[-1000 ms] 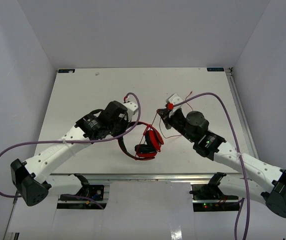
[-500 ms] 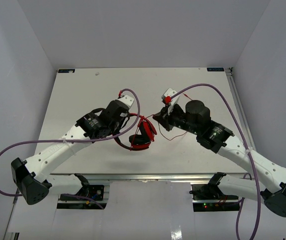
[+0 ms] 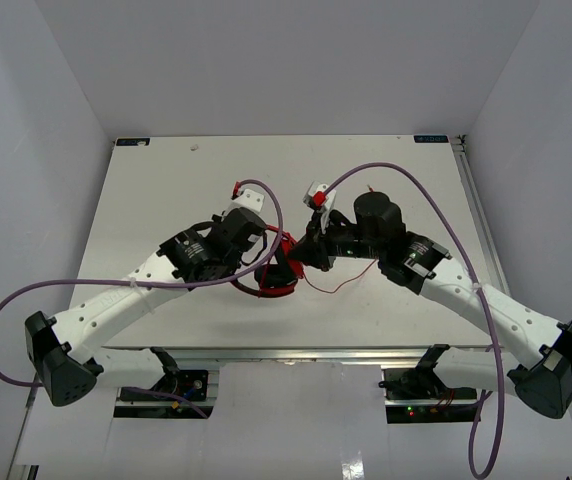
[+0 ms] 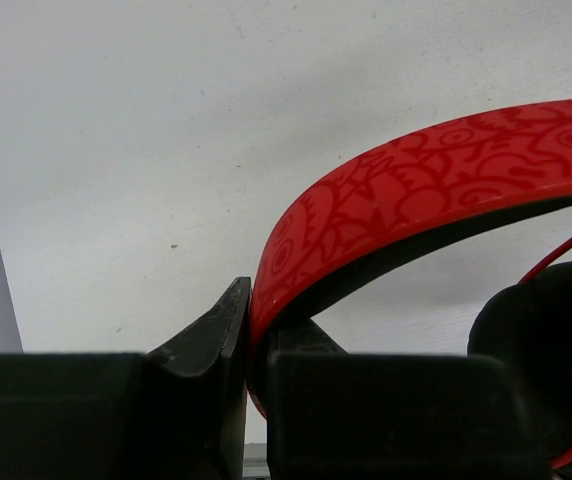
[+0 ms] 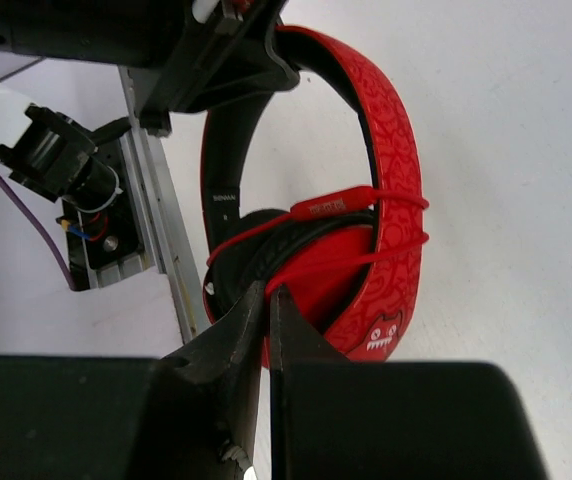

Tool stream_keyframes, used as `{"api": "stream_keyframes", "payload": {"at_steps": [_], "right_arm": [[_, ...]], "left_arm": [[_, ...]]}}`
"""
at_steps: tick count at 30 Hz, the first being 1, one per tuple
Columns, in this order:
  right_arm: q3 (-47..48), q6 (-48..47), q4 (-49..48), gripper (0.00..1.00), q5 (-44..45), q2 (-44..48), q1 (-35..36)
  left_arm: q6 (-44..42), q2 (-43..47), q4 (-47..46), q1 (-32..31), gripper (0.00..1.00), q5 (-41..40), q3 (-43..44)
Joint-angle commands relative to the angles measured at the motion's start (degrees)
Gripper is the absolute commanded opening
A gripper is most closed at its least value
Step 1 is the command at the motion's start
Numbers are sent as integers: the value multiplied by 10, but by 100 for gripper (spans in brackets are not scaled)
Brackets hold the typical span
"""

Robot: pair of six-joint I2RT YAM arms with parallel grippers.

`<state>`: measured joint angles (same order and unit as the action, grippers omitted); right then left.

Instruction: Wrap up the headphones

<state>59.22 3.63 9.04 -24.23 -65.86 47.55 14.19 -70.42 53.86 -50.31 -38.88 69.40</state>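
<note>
Red headphones (image 3: 278, 278): at mid-table over the white table (image 3: 166, 190), between the two grippers; whether they touch the surface cannot be told
Headband (image 4: 416, 190): red patterned outer face, black lining; in the left wrist view it arcs from the fingertips up and across to the right edge
Left gripper (image 4: 250, 305): fingers clamped on the headband, one on the red outer face, the other on the black lining
Left gripper, right wrist view: at the top of the picture, gripping the top of the band, with the rest of the headphones below it
Earcup (image 5: 341, 290): red shell with a small white face print, black pad beside it, tucked inside the curve of the band
Cable (image 5: 331, 207): thin and red with an inline remote; two strands cross the earcup and pass around the outside of the band
Right gripper (image 5: 266, 300): fingers pressed together, tips just beside the black pad at the earcup's lower left; the lower cable strand seems to come out from between them, so the grip appears to be on the cable
Cable tail (image 3: 344, 284): a loose red length lies on the table just right of the headphones, under the right arm
Grippers, top view: tips near each other, the headphones between them
</note>
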Motion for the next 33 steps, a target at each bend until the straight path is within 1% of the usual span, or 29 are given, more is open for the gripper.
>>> {"api": "stream_keyframes", "payload": {"at_steps": [1, 3, 10, 16, 26, 33], "right_arm": [[2, 35, -83, 8, -87, 13, 4], [0, 38, -84, 9, -89, 10, 4], [-40, 45, -134, 11, -86, 5, 4], [-53, 67, -174, 13, -99, 6, 4], [-66, 83, -210, 14, -122, -20, 4], [-80, 93, -234, 14, -136, -19, 4]], "left_arm": [[77, -8, -14, -3, 0, -77, 11], [96, -7, -14, -3, 0, -76, 10], [150, 12, -6, -4, 0, -60, 26], [187, 5, 15, -3, 0, -63, 44], [220, 13, 21, -4, 0, -58, 58], [250, 13, 40, -3, 0, -56, 99]]}}
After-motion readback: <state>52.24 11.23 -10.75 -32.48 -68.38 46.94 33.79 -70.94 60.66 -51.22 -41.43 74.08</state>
